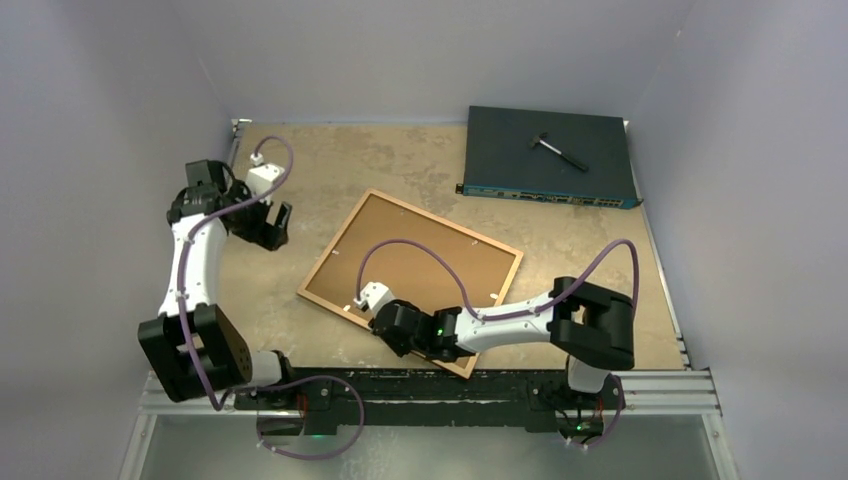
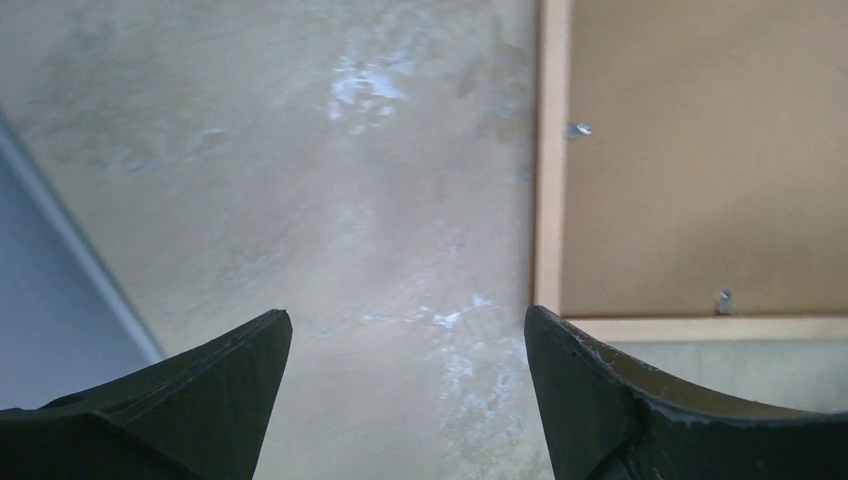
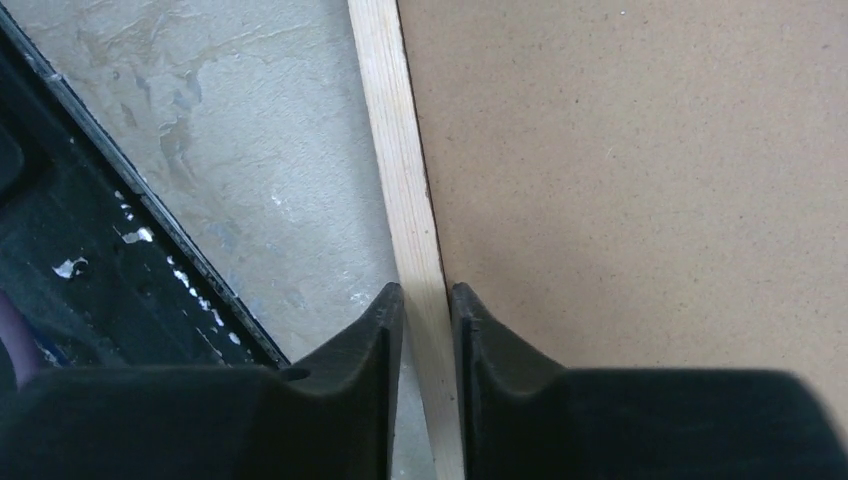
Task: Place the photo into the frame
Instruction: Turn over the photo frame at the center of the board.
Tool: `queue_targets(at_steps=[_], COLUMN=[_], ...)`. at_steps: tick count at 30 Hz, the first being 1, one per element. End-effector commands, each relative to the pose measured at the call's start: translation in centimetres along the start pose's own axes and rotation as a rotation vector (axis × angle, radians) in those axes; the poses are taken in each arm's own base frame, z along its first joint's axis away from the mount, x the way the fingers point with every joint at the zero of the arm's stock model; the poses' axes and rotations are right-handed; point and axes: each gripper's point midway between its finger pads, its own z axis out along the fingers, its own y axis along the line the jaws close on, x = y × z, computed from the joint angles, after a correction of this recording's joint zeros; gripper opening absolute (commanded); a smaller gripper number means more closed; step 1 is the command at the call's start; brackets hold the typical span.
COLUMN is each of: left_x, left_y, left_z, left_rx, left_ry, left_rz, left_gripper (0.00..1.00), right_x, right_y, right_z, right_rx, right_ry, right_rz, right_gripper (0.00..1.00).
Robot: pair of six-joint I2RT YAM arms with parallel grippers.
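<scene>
On the near edge of the frame [image 3: 398,150], right claw [image 3: 425,300] is clamped across the rail; left claw [image 2: 408,325] hangs wide open over the table [image 2: 350,200] beside it.

Plain pale lilac-grey walls [image 1: 100,80] enclose the worn, mottled beige tabletop [image 1: 400,160] on three sides; a chipped black rail [image 1: 670,390] runs along its near edge.

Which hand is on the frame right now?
The right hand, closed on the frame's wooden edge; the left hand hangs open over the table beside it.
</scene>
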Motion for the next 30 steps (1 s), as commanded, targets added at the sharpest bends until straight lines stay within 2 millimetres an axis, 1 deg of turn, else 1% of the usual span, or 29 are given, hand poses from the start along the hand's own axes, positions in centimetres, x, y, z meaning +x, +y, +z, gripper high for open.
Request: queue_targets(at_steps=[1, 3, 4, 6, 8, 12, 14, 17, 20, 23, 27, 30], left_x=[-0.3, 1.2, 2.1, 3.8, 5.3, 6.6, 7.0, 7.0, 6.1, 5.7, 4.5, 4.9], left_y=[-5.4, -7.5, -8.3, -9.7, -10.7, -12.4, -13.8, -14.9, -15.0, -15.2, -15.3, -15.9], left_z=[-0.7, -0.5, -0.3, -0.1, 0.2, -0.4, -1.0, -1.5, -1.7, -1.6, -2.2, -2.1], left_rx=[0.202, 0.264, 0.289, 0.322, 0.345, 0.377, 0.404, 0.372, 0.251, 0.167, 0.118, 0.117], left_ry=[-0.193, -0.227, -0.239, -0.256, -0.266, -0.325, -0.366, -0.448, -0.531, -0.582, -0.639, -0.654], left_rz=[0.212, 0.326, 0.394, 0.52, 0.638, 0.89, 0.992, 1.154, 1.3, 1.451, 1.541, 1.66], left_gripper=[0.87, 0.92, 0.94, 0.96, 0.99, 0.99, 0.98, 0.96, 0.94, 0.93, 0.89, 0.85], right_x=[-1.7, -1.9, -2.2, -3.2, -4.6, -9.6, -11.2, -13.2, -14.5, -15.5, -16.4, -17.0], right_y=[-0.3, -0.4, -0.4, 0.0, 0.4, 1.0, 1.0, 1.2, 1.5, 1.6, 1.4, 1.2], right_z=[0.1, 0.0, -0.1, -0.4, -1.0, -2.3, -2.8, -3.5, -4.4, -5.4, -6.2, -6.8], right_rx=[0.043, 0.058, 0.061, 0.05, 0.033, 0.01, -0.001, -0.031, -0.081, -0.122, -0.146, -0.179], right_ry=[-0.046, -0.047, -0.049, -0.056, -0.074, -0.166, -0.177, -0.2, -0.224, -0.249, -0.27, -0.281], right_rz=[0.029, 0.037, 0.04, 0.042, 0.033, 0.035, 0.029, 0.038, 0.061, 0.075, 0.072, 0.074], right_gripper=[0.18, 0.05, 0.01, 0.0, 0.0, 0.0, 0.0, 0.0, 0.0, 0.0, 0.0, 0.0])
